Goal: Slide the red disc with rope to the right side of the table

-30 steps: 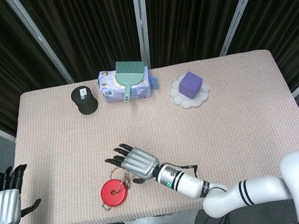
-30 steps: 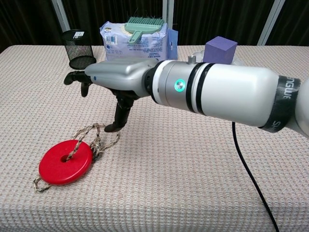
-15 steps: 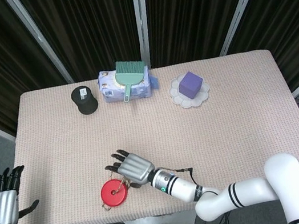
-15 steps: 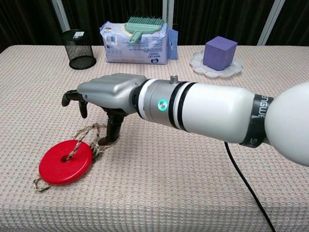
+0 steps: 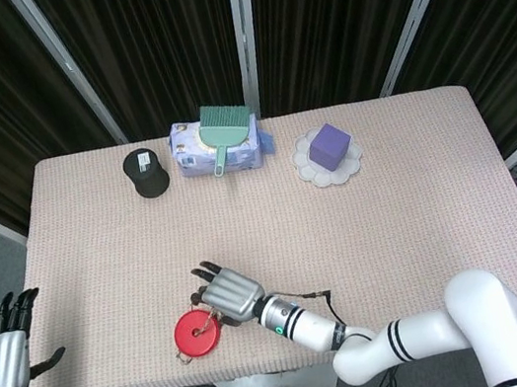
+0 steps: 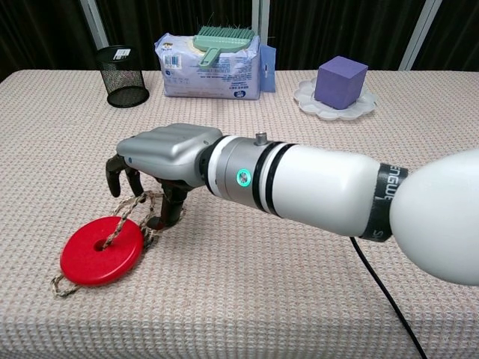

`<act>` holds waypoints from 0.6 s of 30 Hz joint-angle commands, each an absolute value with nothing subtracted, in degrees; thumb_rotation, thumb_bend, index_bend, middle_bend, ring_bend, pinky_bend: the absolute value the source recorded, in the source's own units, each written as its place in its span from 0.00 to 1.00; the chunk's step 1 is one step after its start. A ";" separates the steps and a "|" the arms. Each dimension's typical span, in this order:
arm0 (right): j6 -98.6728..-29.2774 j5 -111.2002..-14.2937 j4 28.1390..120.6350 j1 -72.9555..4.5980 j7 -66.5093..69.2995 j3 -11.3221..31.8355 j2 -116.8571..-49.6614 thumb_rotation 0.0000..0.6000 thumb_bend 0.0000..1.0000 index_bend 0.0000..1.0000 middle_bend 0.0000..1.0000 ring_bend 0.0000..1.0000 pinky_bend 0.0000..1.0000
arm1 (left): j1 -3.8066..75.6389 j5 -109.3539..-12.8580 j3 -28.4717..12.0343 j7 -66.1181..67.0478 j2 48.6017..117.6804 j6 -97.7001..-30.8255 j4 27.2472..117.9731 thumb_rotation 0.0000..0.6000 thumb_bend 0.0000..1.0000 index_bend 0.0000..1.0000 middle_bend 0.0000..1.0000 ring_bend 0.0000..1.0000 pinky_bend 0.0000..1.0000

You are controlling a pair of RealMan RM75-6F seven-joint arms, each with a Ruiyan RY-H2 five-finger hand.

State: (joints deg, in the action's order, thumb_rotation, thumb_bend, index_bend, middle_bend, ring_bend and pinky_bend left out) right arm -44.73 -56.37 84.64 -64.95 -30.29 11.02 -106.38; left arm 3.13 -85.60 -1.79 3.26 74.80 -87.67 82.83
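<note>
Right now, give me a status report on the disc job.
Right hand over the rope, fingers curled down, grip unconfirmed. Left hand idle off table edge. Red disc front left, path right unobstructed.

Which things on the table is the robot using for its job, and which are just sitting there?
For the job:
red disc
rope threaded through it
right hand, fingers curled down over the rope

Just sitting there:
black mesh cup
wipes pack with green brush on top
purple cube on white plate

Bright, even light; sharp focus
</note>
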 commanded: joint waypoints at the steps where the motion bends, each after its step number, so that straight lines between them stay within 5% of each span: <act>1: -45.04 -56.60 84.20 -64.94 -30.14 10.87 -106.85 1.00 0.23 0.37 0.44 0.08 0.00 | 3.07 -85.54 -1.81 3.07 74.83 -87.66 82.67 1.00 0.00 0.09 0.10 0.05 0.14; 18: -48.80 -59.05 81.22 -64.22 -31.27 10.51 -109.81 1.00 0.30 0.71 0.67 0.23 0.05 | 2.76 -85.43 -1.99 2.29 74.74 -87.82 82.16 1.00 0.00 0.09 0.10 0.05 0.14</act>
State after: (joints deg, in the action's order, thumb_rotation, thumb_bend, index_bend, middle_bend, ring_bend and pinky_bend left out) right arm -48.57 -58.84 81.36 -64.36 -31.12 10.62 -109.72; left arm 2.76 -85.43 -2.00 2.29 74.74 -87.82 82.16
